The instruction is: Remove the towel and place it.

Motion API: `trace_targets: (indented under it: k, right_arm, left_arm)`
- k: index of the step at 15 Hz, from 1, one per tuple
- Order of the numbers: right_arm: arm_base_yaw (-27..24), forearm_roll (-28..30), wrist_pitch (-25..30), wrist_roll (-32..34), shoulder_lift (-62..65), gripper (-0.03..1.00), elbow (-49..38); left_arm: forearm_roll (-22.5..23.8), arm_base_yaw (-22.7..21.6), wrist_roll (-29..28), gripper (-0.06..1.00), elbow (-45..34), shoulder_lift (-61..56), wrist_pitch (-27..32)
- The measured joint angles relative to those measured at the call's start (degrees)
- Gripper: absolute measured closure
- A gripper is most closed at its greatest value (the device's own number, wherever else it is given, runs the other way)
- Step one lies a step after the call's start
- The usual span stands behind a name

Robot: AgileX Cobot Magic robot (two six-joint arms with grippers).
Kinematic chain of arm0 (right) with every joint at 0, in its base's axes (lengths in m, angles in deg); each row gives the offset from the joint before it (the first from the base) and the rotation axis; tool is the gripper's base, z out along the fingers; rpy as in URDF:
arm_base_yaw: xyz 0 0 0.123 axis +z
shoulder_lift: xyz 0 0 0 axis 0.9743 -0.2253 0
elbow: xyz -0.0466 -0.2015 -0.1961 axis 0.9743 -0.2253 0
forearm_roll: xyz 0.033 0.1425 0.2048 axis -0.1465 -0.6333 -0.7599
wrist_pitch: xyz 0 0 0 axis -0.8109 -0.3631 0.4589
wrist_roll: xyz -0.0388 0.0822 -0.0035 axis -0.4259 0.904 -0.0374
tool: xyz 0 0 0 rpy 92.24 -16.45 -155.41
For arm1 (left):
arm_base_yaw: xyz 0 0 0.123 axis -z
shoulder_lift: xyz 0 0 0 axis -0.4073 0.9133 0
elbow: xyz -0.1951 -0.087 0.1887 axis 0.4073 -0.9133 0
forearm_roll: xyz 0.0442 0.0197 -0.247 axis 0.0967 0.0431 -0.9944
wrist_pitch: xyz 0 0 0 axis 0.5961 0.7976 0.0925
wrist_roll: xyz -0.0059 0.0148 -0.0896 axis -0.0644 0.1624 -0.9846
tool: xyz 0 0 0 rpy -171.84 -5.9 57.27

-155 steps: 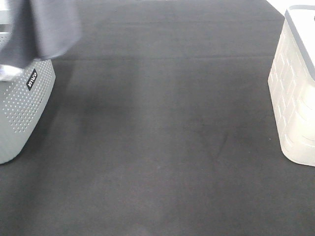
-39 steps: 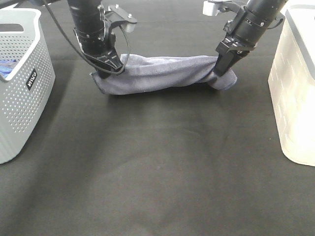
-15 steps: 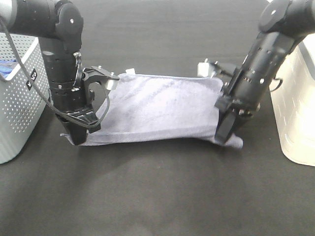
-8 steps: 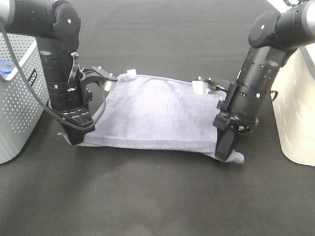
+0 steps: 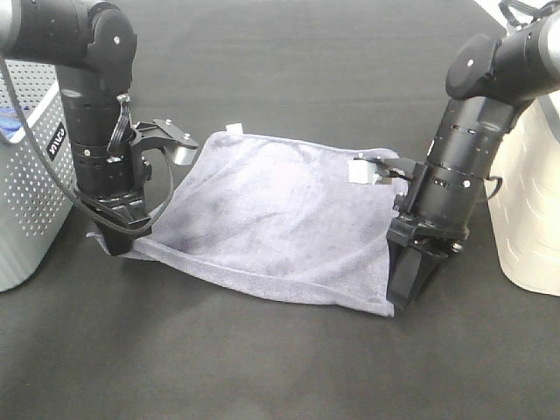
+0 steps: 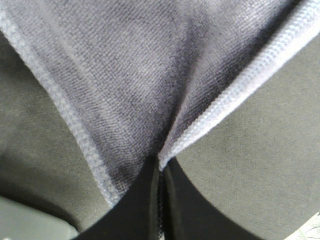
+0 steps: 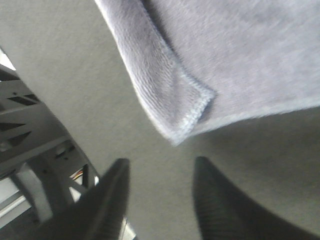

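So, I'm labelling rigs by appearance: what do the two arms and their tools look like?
Both the left arm and right arm are black, built of ribbed cylinders with glossy rounded joints. A black cable loops beside the left one. Each wrist carries a silver-grey camera bracket. The left tool and right tool have black tapered fingers, the right's ridged.

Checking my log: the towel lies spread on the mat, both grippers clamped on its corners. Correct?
Only the left gripper is clamped on the towel. The right wrist view shows the right gripper open, its corner lying free.
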Motion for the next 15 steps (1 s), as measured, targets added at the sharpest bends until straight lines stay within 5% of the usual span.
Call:
trace_targets:
  k: [6,11,15]
  right_arm:
    - [0.0,-0.11,0.0,9.17,0.11,0.49,-0.17]
    - [-0.17,-0.29,0.06,12.95,5.16,0.49,-0.29]
    - [-0.17,-0.17,0.17,15.99,11.69,0.49,-0.29]
  left_arm:
    - [-1.03,0.0,-0.34,0.94,-2.12,0.11,0.0]
    - [-1.15,0.0,-2.92,0.72,-3.67,0.34,0.06]
    - [-1.32,0.0,-2.98,0.67,-6.82,0.34,0.29]
